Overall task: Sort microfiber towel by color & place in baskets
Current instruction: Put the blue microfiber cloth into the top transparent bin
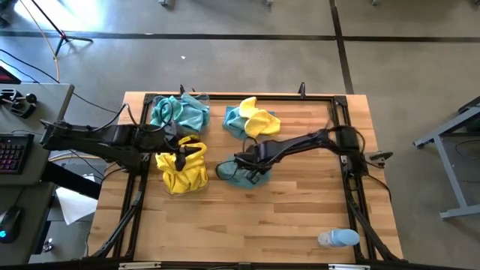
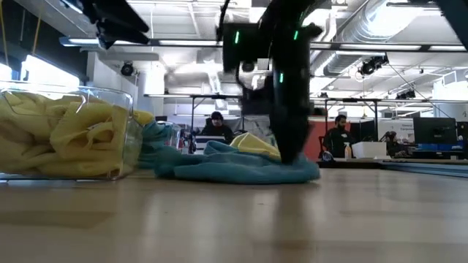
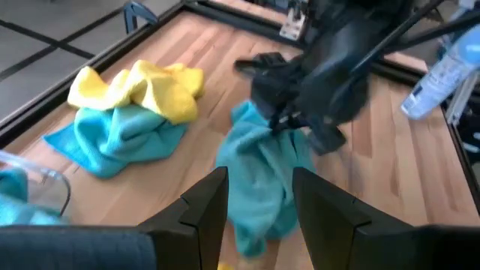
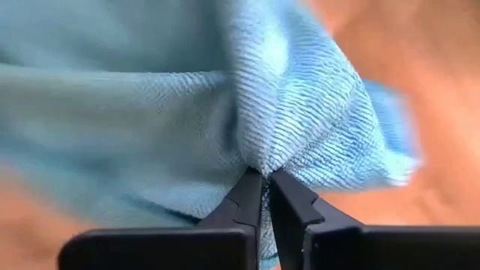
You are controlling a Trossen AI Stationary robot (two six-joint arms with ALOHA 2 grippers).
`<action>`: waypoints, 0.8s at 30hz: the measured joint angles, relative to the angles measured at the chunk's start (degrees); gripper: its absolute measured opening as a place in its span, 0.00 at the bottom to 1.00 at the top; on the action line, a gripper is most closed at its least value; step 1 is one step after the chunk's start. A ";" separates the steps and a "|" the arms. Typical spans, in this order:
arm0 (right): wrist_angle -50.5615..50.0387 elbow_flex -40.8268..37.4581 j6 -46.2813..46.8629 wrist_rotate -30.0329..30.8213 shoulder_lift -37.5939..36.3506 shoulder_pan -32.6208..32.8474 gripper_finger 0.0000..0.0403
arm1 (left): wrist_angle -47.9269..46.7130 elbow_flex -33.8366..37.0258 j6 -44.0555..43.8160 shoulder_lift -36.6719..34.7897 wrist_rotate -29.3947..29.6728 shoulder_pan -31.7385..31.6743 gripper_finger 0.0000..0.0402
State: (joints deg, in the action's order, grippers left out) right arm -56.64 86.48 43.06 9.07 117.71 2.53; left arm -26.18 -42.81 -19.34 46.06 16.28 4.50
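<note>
My right gripper (image 1: pixel 246 162) (image 4: pixel 264 178) is down on a teal towel (image 1: pixel 238 175) (image 2: pixel 234 165) lying mid-table, and is shut on it. My left gripper (image 3: pixel 259 201) (image 1: pixel 180 152) hovers open above the clear basket of yellow towels (image 1: pixel 182 171) (image 2: pixel 69 131), touching nothing. Behind that basket, a second clear basket (image 1: pixel 178 112) holds teal towels. Toward the far edge, a loose yellow towel (image 1: pixel 259 120) (image 3: pixel 146 86) lies on top of a teal one (image 1: pixel 235 120) (image 3: pixel 120 139). My right gripper pinches a raised fold of the teal towel (image 4: pixel 281 154) between its two fingertips (image 4: pixel 247 196). It comes from above, pointing down (image 2: pixel 291 150). The cloth puckers up to the fingers, and the rest of the towel (image 2: pixel 197 169) lies spread on the table.
A pale blue-and-white bottle (image 1: pixel 338 238) (image 3: pixel 442 71) lies near the table's near right corner. Black frame rails (image 1: pixel 341 161) run along the table edges. Bare wood (image 1: pixel 247 225) stretches across the near half. In the low view, people (image 2: pixel 216 126) sit in the room beyond the table.
</note>
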 joint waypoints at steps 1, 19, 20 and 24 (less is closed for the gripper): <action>0.34 0.05 0.01 1.23 -2.35 0.37 0.02 | 1.43 0.00 0.03 1.02 0.49 0.01 0.35; 1.30 -10.30 -19.30 20.75 -40.76 1.42 0.00 | 11.05 -25.24 17.08 29.46 2.85 -4.73 0.35; 3.20 -12.42 -19.63 20.68 -42.03 1.14 0.00 | 11.10 -27.11 17.90 31.11 3.38 -5.03 0.35; 10.65 -20.16 -19.66 19.47 -46.46 0.24 0.00 | 11.43 -32.25 17.86 36.09 3.82 -5.41 0.35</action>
State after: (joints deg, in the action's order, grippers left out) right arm -45.99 66.31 23.41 28.54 71.25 2.77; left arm -14.74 -75.06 -1.48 82.16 20.10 -0.90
